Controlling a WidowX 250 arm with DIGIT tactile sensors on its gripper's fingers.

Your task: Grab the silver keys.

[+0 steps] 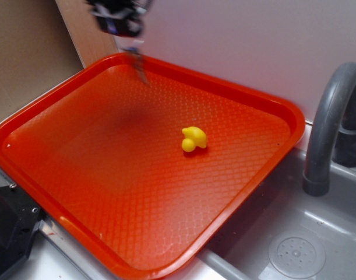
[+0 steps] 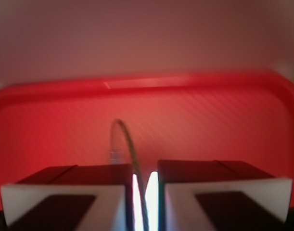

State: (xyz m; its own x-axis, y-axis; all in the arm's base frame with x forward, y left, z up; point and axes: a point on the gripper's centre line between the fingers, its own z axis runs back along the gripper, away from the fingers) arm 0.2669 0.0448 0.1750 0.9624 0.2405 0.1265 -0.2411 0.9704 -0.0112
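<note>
The silver keys [image 1: 140, 64] hang as a blurred grey strip from my gripper [image 1: 130, 39], above the far edge of the orange tray [image 1: 242, 96]. In the wrist view, the thin wire ring of the keys [image 2: 130, 143] loops out from between my gripper's [image 2: 146, 169] two fingers. They stand nearly together, pinching the wire, with only a narrow bright slit on each side of it. The key blades themselves are hidden in the wrist view. The tray floor [image 2: 50, 125] lies below, blurred.
A small yellow toy [image 1: 193, 139] lies on the tray right of centre. A grey faucet [image 1: 329, 116] and sink basin [image 1: 294, 245] sit at the right. A black block [image 1: 9, 233] is at the lower left. A white wall stands behind the tray.
</note>
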